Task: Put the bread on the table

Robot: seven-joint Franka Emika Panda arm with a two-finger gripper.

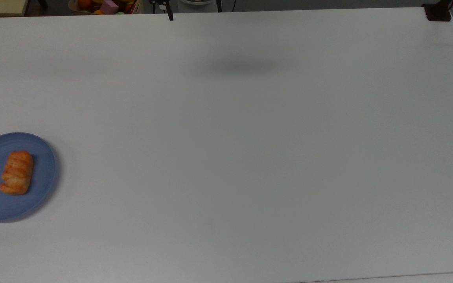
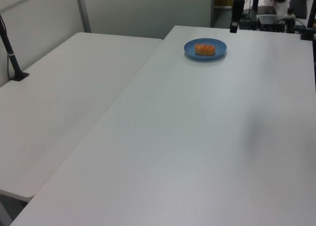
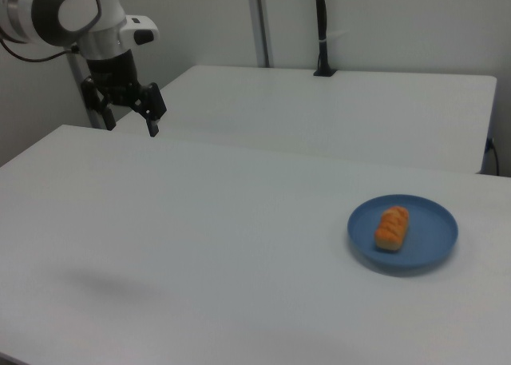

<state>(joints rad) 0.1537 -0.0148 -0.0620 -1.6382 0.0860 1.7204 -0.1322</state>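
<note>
White table point(image 1: 250, 157) bears plated bread point(image 1: 16, 172), hand point(image 3: 128, 113) seemingly open.

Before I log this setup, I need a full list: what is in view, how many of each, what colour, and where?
bread: one, golden-orange, lying on the blue plate.
blue plate: one, blue, on the table near the right view's right.
table: one, white, under the plate.
second table: one, white, beyond the first in the right view.
black post: one, standing on the second table's far edge.
arm: one, white, above the right view's upper left.
gripper: one, black, raised far from the plate, fingers apart.
</note>
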